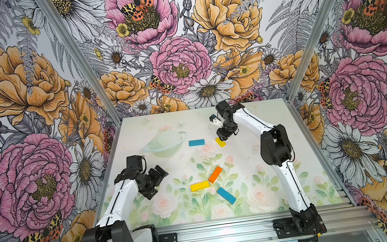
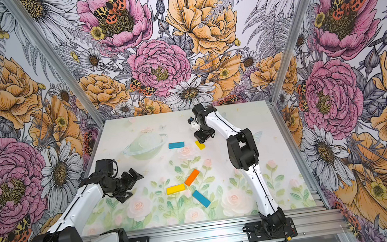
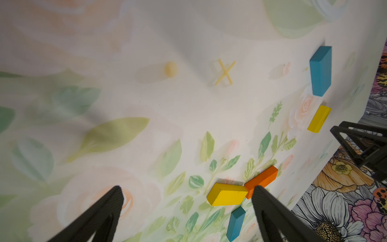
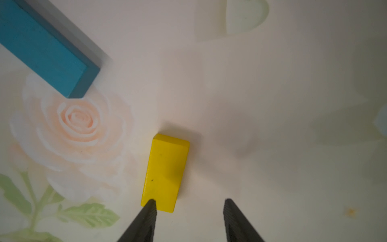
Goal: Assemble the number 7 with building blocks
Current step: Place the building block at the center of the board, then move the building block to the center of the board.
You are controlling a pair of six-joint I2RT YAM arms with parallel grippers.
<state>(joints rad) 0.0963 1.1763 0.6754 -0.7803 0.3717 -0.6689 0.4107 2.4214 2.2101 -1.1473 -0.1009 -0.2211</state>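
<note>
- Looks like the top-bar step of the number 7, with the job far from done: all five pieces lying flat and loose on the flowery mat point(image 1: 143, 130).
- At the far side: far blue block point(image 1: 196, 142) lying crosswise, and the short yellow block point(image 1: 220, 142) near its right end, turned slantwise, with a small gap between the two.
- Right over that yellow block: right gripper point(image 4: 189, 206), down low, fingers partly apart, holding nothing. One fingertip point(image 4: 149, 209) over a corner of the block, the rest of the block out in front and not between the fingers.
- Closer to the robot: orange block point(image 1: 215, 174) and long yellow block point(image 1: 199, 186) touching at a corner, or very nearly. Near blue block point(image 1: 226, 195) just beside them, not touching as far as can be told.
- Off to the side: left gripper point(image 1: 156, 182), up in the air, fingers wide, holding nothing.
- Next, most likely: turn the short yellow block to line up with the far blue block, then bring the two end to end for one straight top line.
- Calls for care: grab across the narrow sides, go slowly, and keep from bumping the blue one out of place.
- After that, by the look of it: orange, long yellow and near blue to go in a slanted row down from the right end, as the stem.
</note>
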